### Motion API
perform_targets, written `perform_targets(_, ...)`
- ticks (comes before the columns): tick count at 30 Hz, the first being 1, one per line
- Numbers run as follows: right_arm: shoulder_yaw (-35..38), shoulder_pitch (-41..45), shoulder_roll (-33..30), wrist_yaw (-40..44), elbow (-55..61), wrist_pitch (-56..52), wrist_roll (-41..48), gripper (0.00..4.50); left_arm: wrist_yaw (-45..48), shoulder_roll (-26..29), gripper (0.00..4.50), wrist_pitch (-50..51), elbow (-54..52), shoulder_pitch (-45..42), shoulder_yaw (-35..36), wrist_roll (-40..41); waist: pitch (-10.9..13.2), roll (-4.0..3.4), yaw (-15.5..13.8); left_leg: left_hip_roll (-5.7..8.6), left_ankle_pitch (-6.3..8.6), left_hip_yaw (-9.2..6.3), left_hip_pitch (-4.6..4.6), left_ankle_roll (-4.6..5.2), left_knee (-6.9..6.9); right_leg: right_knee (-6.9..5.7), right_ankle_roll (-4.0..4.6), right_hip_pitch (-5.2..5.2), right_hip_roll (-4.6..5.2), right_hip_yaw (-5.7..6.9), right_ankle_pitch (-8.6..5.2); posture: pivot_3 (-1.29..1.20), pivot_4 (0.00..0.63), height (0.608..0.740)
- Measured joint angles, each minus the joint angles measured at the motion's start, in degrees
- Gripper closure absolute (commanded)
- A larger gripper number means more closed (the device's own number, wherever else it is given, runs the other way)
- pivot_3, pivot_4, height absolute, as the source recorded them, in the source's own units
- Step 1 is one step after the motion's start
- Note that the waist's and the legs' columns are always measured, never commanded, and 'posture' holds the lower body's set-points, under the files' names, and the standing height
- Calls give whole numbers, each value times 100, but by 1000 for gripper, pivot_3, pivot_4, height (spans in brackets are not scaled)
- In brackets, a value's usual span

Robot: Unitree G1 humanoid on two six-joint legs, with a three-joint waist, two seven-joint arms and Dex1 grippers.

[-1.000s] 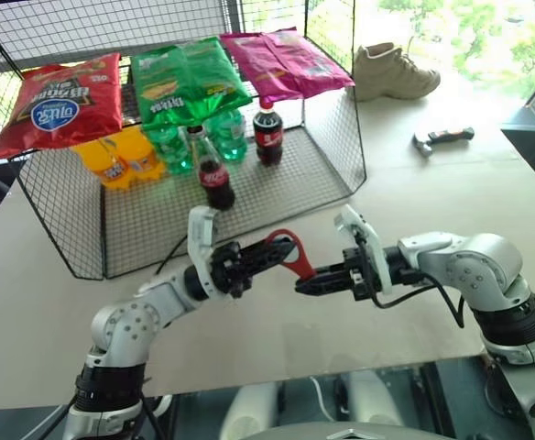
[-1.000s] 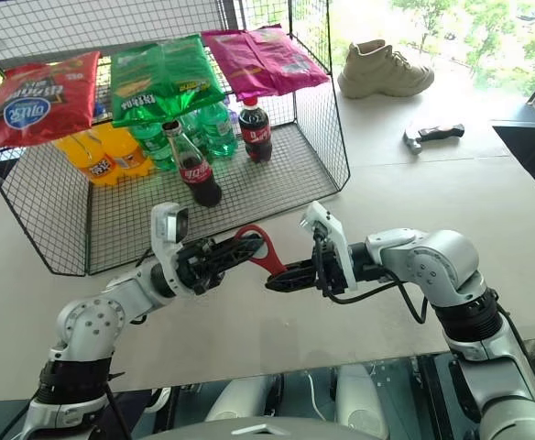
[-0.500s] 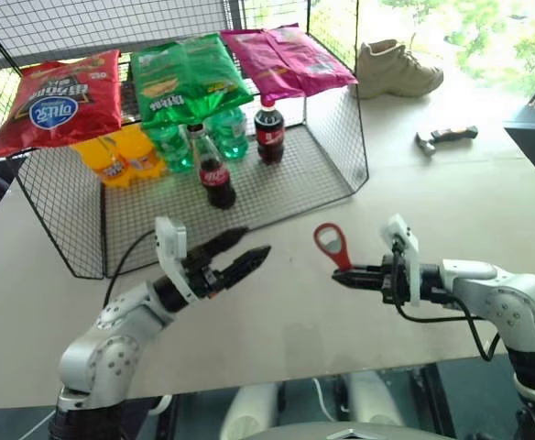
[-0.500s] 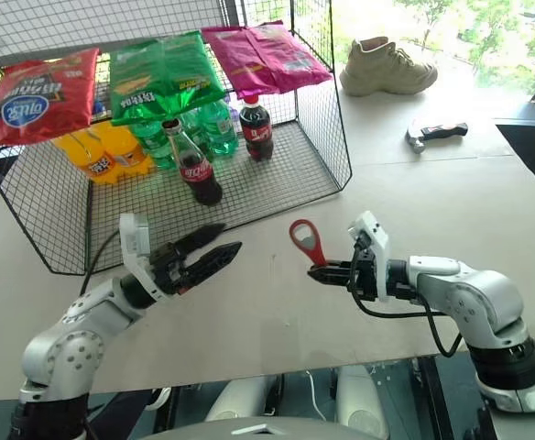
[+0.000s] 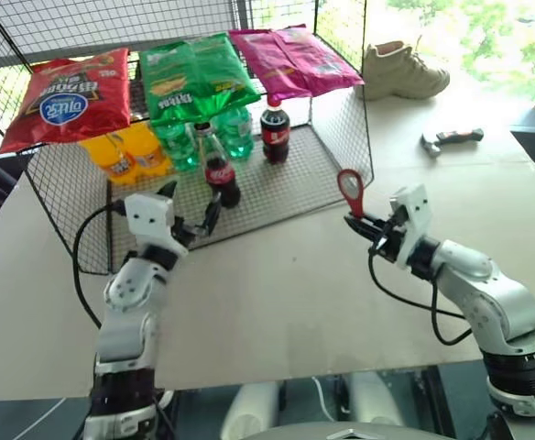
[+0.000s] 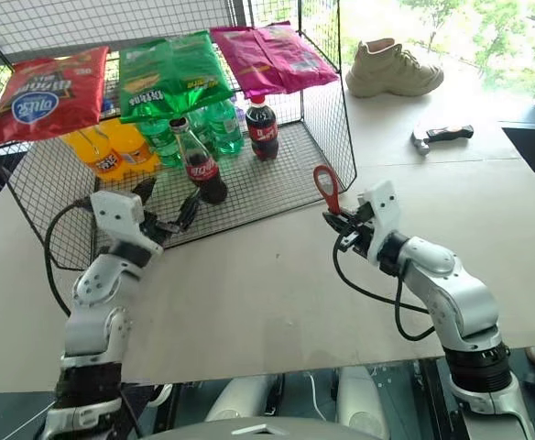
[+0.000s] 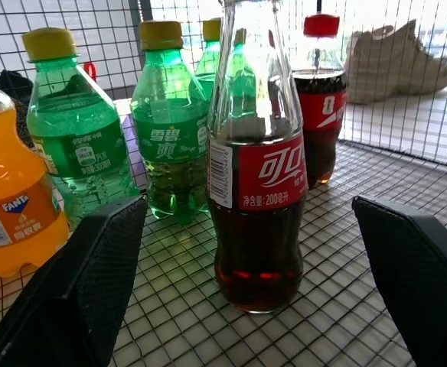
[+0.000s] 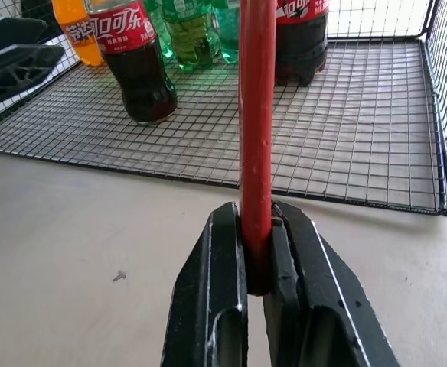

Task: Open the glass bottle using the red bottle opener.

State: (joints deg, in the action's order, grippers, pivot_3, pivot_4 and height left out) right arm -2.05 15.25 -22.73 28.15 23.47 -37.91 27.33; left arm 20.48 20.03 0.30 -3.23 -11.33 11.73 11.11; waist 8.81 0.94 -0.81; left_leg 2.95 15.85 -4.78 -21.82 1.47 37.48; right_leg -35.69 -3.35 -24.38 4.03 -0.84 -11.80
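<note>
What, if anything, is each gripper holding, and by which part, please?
The right gripper clamps the red bottle opener by its handle end; the left gripper is open, holding nothing.

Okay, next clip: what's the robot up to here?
The robot is getting set to open a glass bottle that stands on the wire rack among plastic soda bottles. Its right gripper is shut on the handle of a red bottle opener, holding it upright over the table. Its left gripper is open, with its fingers spread toward the glass bottle, not touching it. The bottle is not yet held.
</note>
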Motion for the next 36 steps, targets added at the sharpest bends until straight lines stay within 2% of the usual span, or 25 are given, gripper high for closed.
perform_targets(11, -273, 83, 225, -209, 68, 466, -549, 4500, 42, -196, 73, -638, 1452, -1080, -236, -198, 0, 0, 17, 1, 0, 1, 3, 0, 4, -11, -1, 0, 0, -2, 0, 0, 150, 740)
perform_targets(24, -496, 67, 471, -267, 202, 496, -700, 4500, 93, -350, 73, -1068, 3442, -2437, -232, -184, -2, 3, 31, 12, -1, -5, 0, 0, 17, -17, -2, 0, 0, 4, 1, 0, 150, 740)
perform_targets(27, -496, 68, 471, -248, 201, 559, -739, 4500, 240, -364, 1283, -1231, 3611, -2497, -198, -85, -2, 2, 50, 10, -1, -5, 0, 0, 17, -17, -1, 0, 0, 4, 1, 0, 150, 740)
perform_targets(29, -496, 69, 488, -248, 200, 573, -773, 4500, 317, -363, 1763, -1271, 3628, -2498, -196, -56, -1, 3, 55, 10, -1, -6, -1, 0, 18, -19, -1, 0, 0, 4, 1, 0, 150, 740)
perform_targets(36, -494, 70, 525, -248, 194, 594, -822, 4500, 433, -285, 1759, -1260, 3402, -2321, -229, -56, -2, 3, 104, 9, -1, -5, 0, 0, 24, -22, -2, 1, 0, 2, 1, 0, 150, 740)
